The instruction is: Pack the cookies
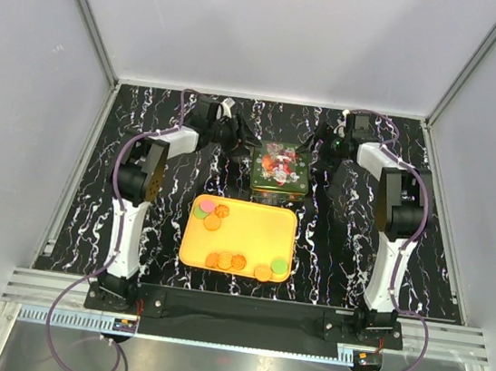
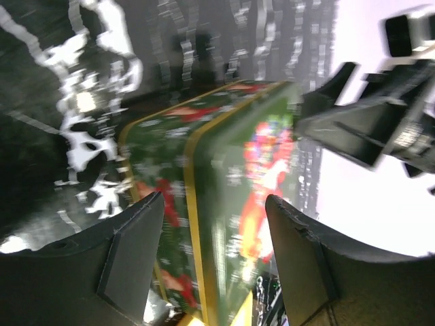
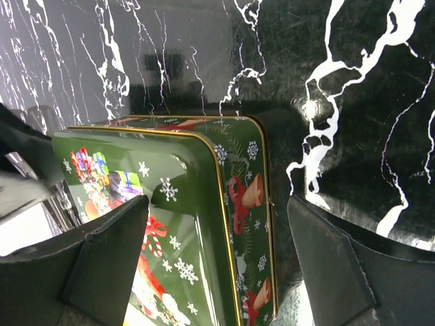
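Our left gripper has its two fingers apart, and so does our right gripper. Neither one has hold of anything that we can see. They sit on the two sides of the tin, one at its left far corner and one at its right far corner.

We look at the biggest thing first. The black table with white streaks lies under it all. On it, close to our arms, sits the flat yellow tray. Just past the tray stands the green tin with holiday pictures on it. Its lid is on.

The cookies are the smallest things. They all lie on the tray. Some are in its far left corner and some are along its near edge. Most are orange, and we see pink and green ones too. None is in the tin.

We think we are at the step of opening the tin. The cookies cannot go in while the lid is on.

In the right wrist view, the tin's edge sits between the fingers, with bare table showing beside it. The left wrist view is blurry, so we cannot tell if a finger touches the tin there.

Next, we think one gripper should hold the tin steady. The other should pinch the lid's rim and lift it straight up.
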`<state>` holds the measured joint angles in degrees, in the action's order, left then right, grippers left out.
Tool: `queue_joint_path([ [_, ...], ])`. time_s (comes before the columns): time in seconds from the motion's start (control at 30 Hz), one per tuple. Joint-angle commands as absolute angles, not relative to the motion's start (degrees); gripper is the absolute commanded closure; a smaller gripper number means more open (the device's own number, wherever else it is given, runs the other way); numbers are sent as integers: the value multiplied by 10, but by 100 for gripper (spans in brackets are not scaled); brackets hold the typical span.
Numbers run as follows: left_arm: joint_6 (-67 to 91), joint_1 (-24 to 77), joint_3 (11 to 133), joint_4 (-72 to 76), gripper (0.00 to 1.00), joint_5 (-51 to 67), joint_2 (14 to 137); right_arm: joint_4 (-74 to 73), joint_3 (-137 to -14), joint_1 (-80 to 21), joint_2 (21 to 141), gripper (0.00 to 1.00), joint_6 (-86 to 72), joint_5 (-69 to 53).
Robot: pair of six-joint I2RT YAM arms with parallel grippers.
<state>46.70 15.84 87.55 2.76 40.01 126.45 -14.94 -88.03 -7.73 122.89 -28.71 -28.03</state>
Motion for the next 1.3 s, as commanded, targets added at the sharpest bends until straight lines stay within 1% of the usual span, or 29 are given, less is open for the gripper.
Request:
queue_joint_path([
  [0.0, 459, 158, 886, 25, 34, 372, 1279, -158, -924, -80, 1242, 9, -274, -279],
  [0.23, 468, 160, 854, 25, 35, 319, 1272, -192, -962, -85, 1266, 9, -257, -267],
  [0.4, 486, 172, 843, 24, 38, 269, 1274, -217, -994, -95, 1288, 9, -244, -252],
  [0.6, 507, 182, 820, 44, 44, 244, 1281, -241, -1026, -113, 1319, 11, -237, -238],
  [0.73, 507, 189, 834, 13, 48, 229, 1285, -252, -1042, -128, 1336, 12, -235, -233],
  [0.87, 507, 199, 847, 0, 53, 220, 1286, -270, -1056, -142, 1349, 16, -227, -226],
  [0.93, 507, 206, 849, -19, 55, 215, 1285, -272, -1057, -143, 1351, 16, -228, -228],
  [1.1, 519, 215, 843, -24, 64, 203, 1279, -271, -1044, -156, 1348, 19, -222, -227],
  [1.27, 534, 228, 824, -14, 69, 193, 1267, -275, -1046, -170, 1350, 21, -214, -228],
])
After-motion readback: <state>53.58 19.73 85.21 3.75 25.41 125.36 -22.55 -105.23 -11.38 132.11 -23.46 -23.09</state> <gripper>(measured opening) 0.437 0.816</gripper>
